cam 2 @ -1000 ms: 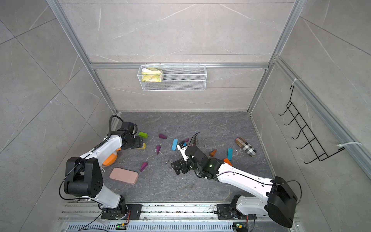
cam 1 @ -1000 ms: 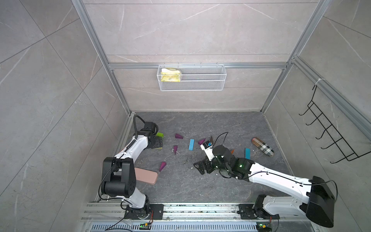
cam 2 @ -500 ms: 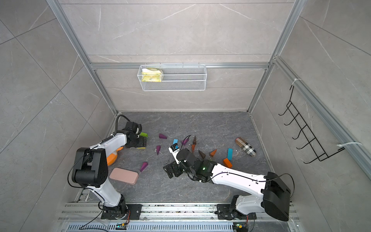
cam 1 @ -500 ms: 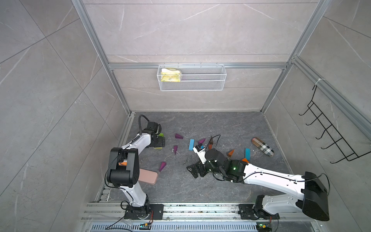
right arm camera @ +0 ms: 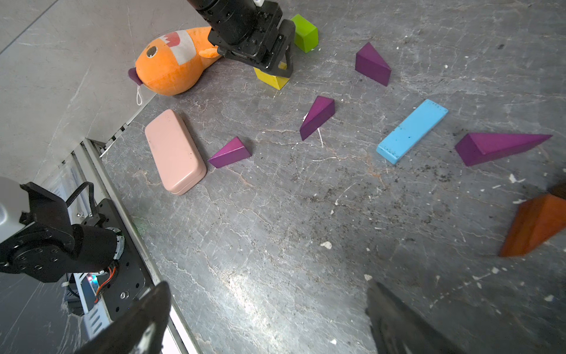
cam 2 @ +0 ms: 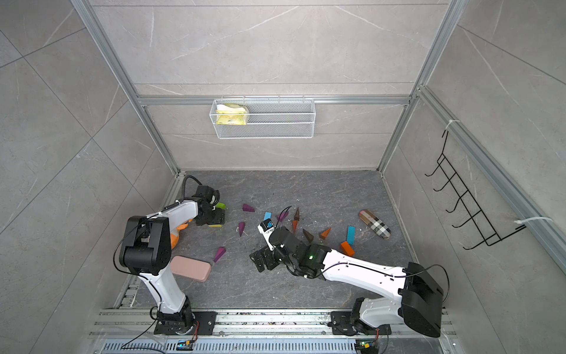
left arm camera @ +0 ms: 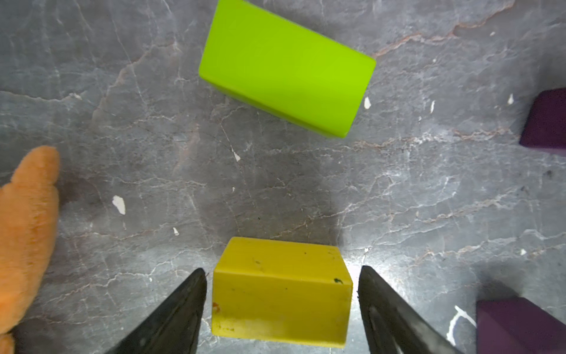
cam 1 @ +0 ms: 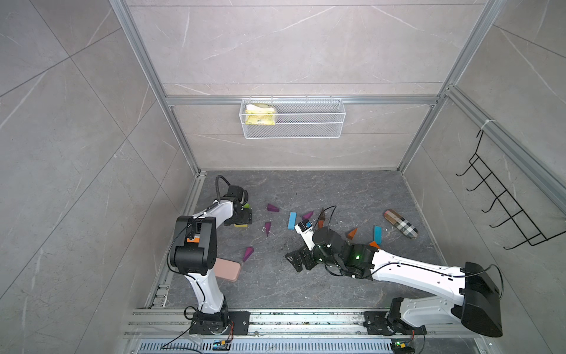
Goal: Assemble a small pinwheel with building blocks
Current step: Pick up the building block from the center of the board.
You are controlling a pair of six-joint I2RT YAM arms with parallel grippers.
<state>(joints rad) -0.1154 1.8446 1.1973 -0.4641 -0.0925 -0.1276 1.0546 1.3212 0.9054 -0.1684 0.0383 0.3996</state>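
My left gripper (left arm camera: pixel 282 269) stands open astride a yellow brick (left arm camera: pixel 281 291) on the floor, a thin gap showing at each finger. A green brick (left arm camera: pixel 284 70) lies just beyond it. In a top view this left gripper (cam 1: pixel 243 217) is at the far left. My right gripper (right arm camera: pixel 269 286) is open and empty over bare floor, mid-floor in a top view (cam 1: pixel 295 260). Several purple wedges (right arm camera: pixel 317 118), a blue bar (right arm camera: pixel 412 130) and an orange wedge (right arm camera: pixel 536 223) lie scattered. A second blue bar (cam 1: pixel 377 234), an orange brick (cam 2: pixel 347 248) and a brown wedge (cam 2: pixel 307 235) lie right of centre.
An orange plush fish (right arm camera: pixel 171 64) lies against the left wall beside my left arm. A pink case (right arm camera: pixel 174 151) sits near the front left. A plaid pouch (cam 1: pixel 400 227) lies at the right. A wire basket (cam 1: pixel 292 118) hangs on the back wall, a hook rack (cam 1: pixel 505 214) on the right wall.
My left gripper's jaws have narrowed around the yellow brick. My right arm has slid left and toward the front, its gripper still wide open.
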